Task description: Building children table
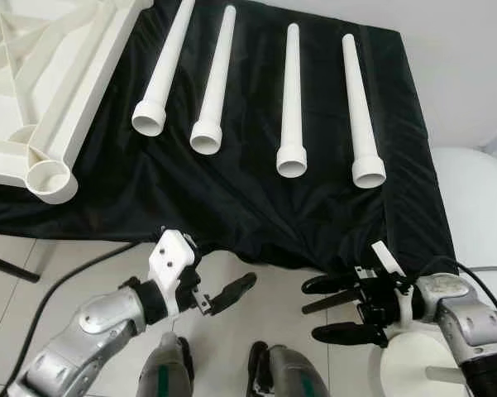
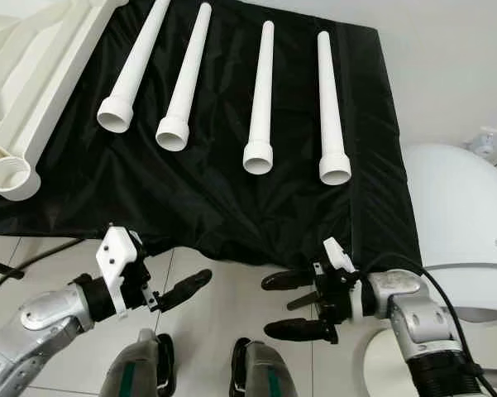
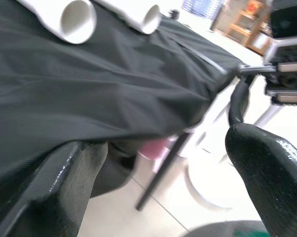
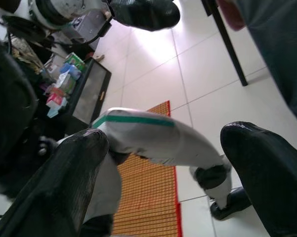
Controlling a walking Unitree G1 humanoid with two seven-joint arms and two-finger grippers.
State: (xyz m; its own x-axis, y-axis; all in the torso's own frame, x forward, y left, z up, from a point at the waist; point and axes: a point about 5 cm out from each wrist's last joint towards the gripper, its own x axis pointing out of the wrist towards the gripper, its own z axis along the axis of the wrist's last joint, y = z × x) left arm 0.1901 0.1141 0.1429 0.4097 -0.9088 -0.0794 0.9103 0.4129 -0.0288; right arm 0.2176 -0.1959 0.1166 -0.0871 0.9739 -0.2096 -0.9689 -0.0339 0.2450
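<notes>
Several white tapered table legs lie side by side on a black cloth, wide open ends toward me. The white table top lies upside down at the far left, a round corner socket facing up. My left gripper hangs below the cloth's front edge, open and holding nothing; its fingers stand wide apart. My right gripper is also low in front of the cloth, right of centre, open and holding nothing.
A white rounded object stands right of the cloth, with a white round base under my right arm. My own legs stand on the tile floor. A dark cable runs at the left. An orange mat lies behind.
</notes>
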